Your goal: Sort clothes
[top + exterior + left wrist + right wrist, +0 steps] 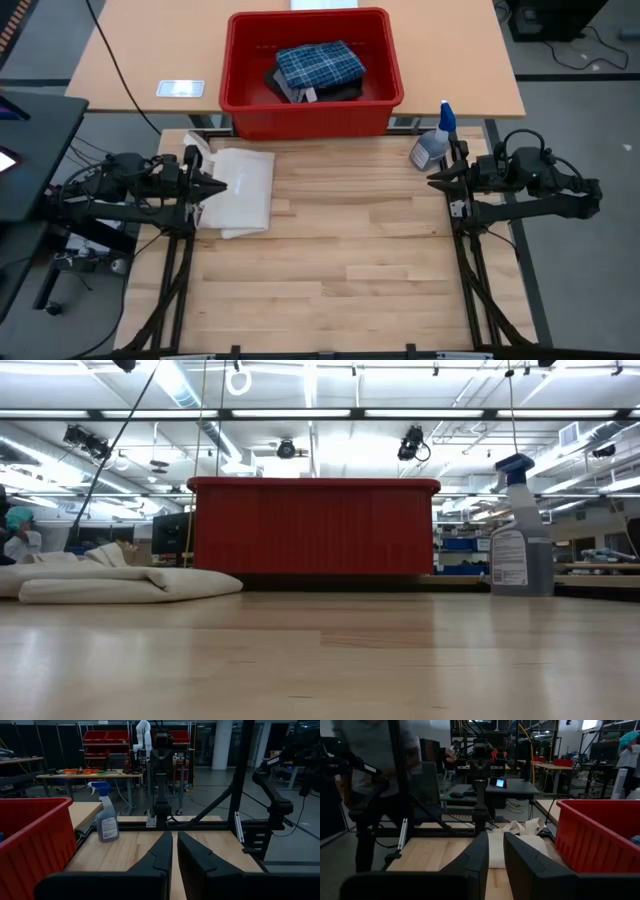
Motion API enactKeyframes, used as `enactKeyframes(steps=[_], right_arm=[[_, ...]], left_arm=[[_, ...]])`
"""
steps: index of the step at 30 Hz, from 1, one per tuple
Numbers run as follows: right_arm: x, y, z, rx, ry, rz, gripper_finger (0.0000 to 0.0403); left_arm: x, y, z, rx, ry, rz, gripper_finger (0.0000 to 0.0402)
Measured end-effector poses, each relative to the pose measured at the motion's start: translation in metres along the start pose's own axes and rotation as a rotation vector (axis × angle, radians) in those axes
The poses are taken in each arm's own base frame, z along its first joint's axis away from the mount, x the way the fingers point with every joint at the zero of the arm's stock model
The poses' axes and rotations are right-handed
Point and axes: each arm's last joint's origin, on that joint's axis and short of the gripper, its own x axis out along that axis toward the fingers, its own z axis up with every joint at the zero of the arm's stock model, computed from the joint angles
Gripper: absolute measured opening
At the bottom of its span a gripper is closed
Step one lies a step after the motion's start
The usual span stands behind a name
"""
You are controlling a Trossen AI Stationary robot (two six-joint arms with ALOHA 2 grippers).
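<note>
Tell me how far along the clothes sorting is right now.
Nothing looks sorted yet: the plaid cloth and black fabric lie in the red bin. Nothing is in hand: the left gripper and right gripper wait shut and empty at the table's sides. The white tote bag lies flat, so all sorting remains.

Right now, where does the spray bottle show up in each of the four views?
High view: spray bottle at the table's far right corner, beside the right hand.
Low view: spray bottle upright at right.
Left wrist view: spray bottle left of centre.
Right wrist view: not in it.
Shared landmark: the red bin, next to the bottle in high, low and left wrist views.
</note>
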Motion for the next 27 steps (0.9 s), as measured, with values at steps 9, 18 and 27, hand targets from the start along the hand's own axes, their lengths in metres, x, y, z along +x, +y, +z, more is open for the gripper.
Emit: enactKeyframes(steps=[9, 18, 27], right_arm=[[0.0000, 0.0000, -0.0001, 0.000, 0.000, -0.001, 0.0069], [-0.0001, 0.0000, 0.0000, 0.000, -0.001, 0.000, 0.0069], [-0.0001, 0.0000, 0.0000, 0.000, -0.001, 0.000, 0.0069]], left_arm=[[0.0000, 0.0000, 0.0000, 0.000, 0.000, 0.000, 0.0034], [0.0000, 0.0000, 0.0000, 0.000, 0.000, 0.000, 0.0034], [0.0000, 0.0000, 0.0023, 0.000, -0.023, 0.000, 0.0034]])
